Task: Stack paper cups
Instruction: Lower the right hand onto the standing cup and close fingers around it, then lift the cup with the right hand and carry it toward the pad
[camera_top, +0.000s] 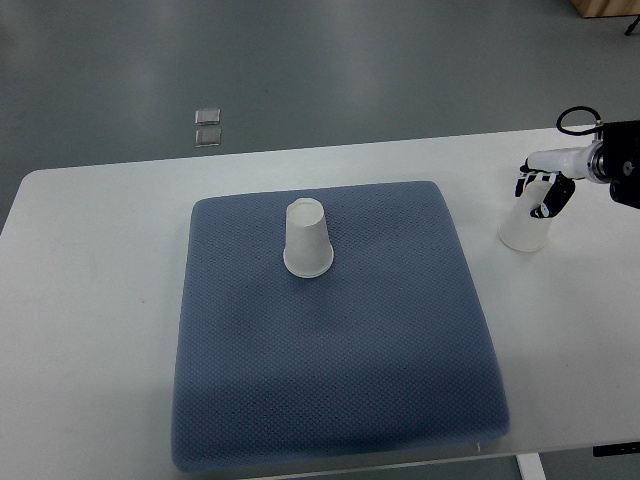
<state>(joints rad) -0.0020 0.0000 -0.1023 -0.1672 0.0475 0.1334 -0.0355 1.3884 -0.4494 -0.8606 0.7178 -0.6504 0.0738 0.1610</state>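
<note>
- A wide white rectangular desk (90, 300) fills most of the top view, with grey floor (300, 60) beyond its far edge.
- A large dark blue, textured square fabric mat (330, 370) lies at the middle of the desk.
- A white paper cup (306, 238) stands upside down on the mat, its wide rim resting on the fabric and its narrow base pointing up. It sits toward 12 o'clock of the mat's centre.
- A second white paper cup (524, 232) stands on the bare desk at 3 o'clock of the mat, just beside the mat's right edge and well apart from the first cup.
- The right hand (545, 190), white with dark fingers, enters from the right edge on a black and white arm. Its fingers curl down over the top of the second cup and appear to grip it there.
- Two small, pale square objects (208, 127) lie on the floor at 11 o'clock, beyond the desk.
</note>
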